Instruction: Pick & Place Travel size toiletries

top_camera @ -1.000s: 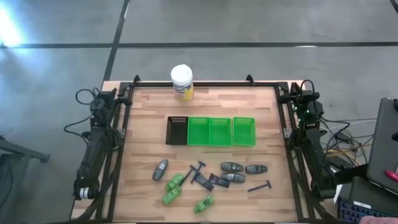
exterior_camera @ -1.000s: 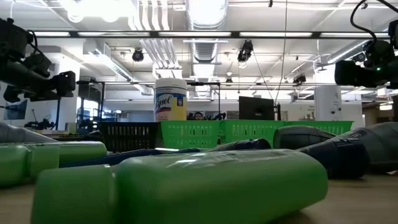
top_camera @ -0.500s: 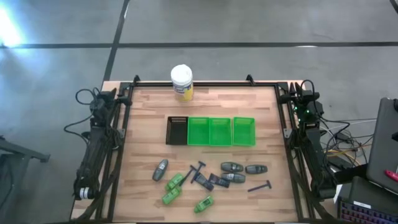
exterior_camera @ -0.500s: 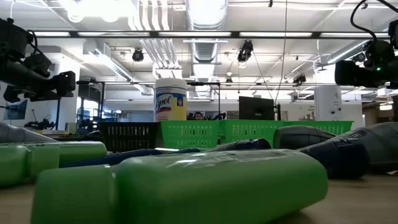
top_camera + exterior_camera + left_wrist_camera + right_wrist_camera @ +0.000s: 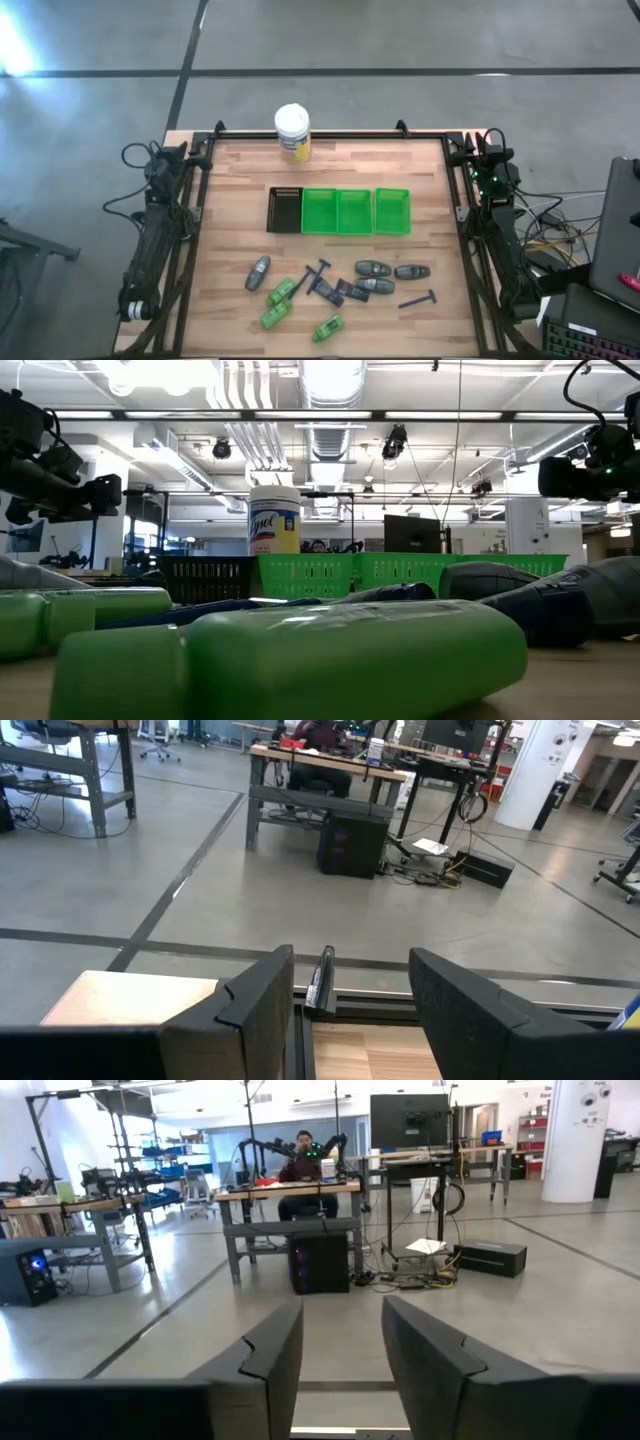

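Observation:
The travel size toiletries lie loose on the near half of the table. They include green bottles [image 5: 280, 292] [image 5: 327, 327], grey tubes [image 5: 258, 272] [image 5: 373, 268] [image 5: 411, 271], dark blue razors [image 5: 315, 272] [image 5: 418, 299] and a small dark packet [image 5: 345, 290]. In the low view a green bottle [image 5: 300, 660] lies on its side right in front. My left gripper [image 5: 350, 1010] is open beside the table's far left corner [image 5: 170, 160]. My right gripper [image 5: 342, 1360] is open beside the far right corner [image 5: 485, 150]. Both are far from the items.
A black bin [image 5: 285, 210] and three green bins [image 5: 320, 211] [image 5: 354, 211] [image 5: 392, 211] stand in a row mid-table. A yellow jar with a white lid [image 5: 293, 134] stands at the far edge. Bare wood lies between the bins and the items. A person sits at a desk [image 5: 305, 1165] in the room beyond.

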Controlling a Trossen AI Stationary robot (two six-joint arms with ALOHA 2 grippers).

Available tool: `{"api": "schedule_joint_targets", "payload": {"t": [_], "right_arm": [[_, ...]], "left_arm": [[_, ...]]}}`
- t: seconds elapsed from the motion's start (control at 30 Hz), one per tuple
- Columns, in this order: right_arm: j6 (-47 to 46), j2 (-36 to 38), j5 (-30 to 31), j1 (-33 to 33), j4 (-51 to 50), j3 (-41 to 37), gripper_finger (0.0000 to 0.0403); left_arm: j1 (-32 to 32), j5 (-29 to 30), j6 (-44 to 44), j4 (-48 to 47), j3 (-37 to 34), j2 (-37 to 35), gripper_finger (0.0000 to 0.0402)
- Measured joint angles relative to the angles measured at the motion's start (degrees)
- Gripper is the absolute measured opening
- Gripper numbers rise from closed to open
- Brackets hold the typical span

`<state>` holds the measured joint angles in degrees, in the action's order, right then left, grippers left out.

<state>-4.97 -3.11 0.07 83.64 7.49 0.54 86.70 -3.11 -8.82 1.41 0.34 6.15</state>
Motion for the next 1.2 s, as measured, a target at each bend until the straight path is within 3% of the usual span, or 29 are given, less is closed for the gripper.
{"api": "schedule_joint_targets", "payload": {"t": [1.2], "right_arm": [[0.02,0.00,0.01,-0.01,0.02,0.02,0.0198]], "left_arm": [[0.00,0.00,0.00,0.00,0.00,0.00,0.0204]]}}
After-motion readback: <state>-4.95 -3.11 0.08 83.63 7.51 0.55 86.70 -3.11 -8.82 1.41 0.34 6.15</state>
